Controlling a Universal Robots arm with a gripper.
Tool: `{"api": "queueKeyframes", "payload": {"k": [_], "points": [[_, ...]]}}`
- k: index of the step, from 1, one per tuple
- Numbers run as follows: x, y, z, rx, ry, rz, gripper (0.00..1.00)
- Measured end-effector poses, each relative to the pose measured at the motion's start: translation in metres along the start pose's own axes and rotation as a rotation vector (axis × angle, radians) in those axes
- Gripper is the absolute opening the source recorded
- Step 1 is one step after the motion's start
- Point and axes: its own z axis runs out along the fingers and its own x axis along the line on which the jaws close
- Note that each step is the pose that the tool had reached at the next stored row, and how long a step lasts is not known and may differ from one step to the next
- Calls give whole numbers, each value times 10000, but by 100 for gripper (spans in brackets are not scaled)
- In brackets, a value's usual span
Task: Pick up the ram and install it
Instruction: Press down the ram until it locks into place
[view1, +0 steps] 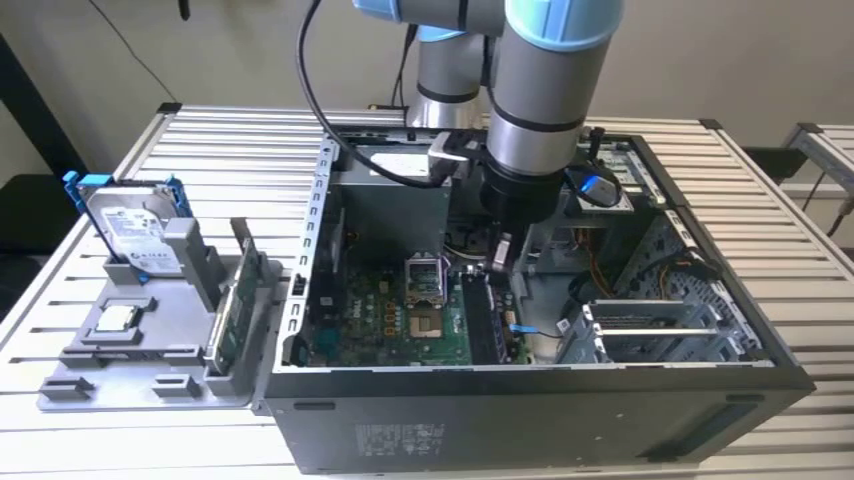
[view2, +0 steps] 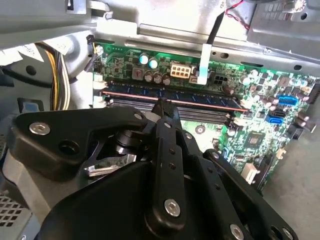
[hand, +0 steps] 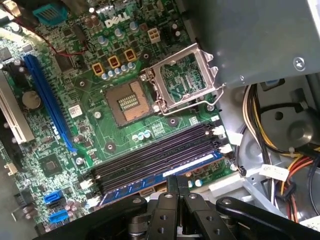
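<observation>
Arm is reaching down into the open PC case (view1: 534, 400) on the table (view1: 240, 140). The ram (hand: 165, 175) is sitting in the outermost memory slot on the motherboard (hand: 100, 130), beside the empty black slots (hand: 160, 152). Pincer (hand: 177, 192) is hovering w/ fingers (view2: 165, 120) pressed together, tips right over the ram's top edge, poss. touching it. CPU socket (hand: 130, 102) is lying open nearby.

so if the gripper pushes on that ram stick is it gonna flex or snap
The ram is a long, very thin board, so it probably flexes slightly and could crack under uneven force. It looks light. It stands on edge in a motherboard slot, just beyond the gripper, so a sideways shove seems riskier than straight pressure.
</observation>
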Motion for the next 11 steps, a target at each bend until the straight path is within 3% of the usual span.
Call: {"api": "queueKeyframes", "payload": {"k": [7, 11], "points": [[9, -3, 21, -10, -12, -546, 11], [15, -6, 36, -73, 6, -873, 11]]}}
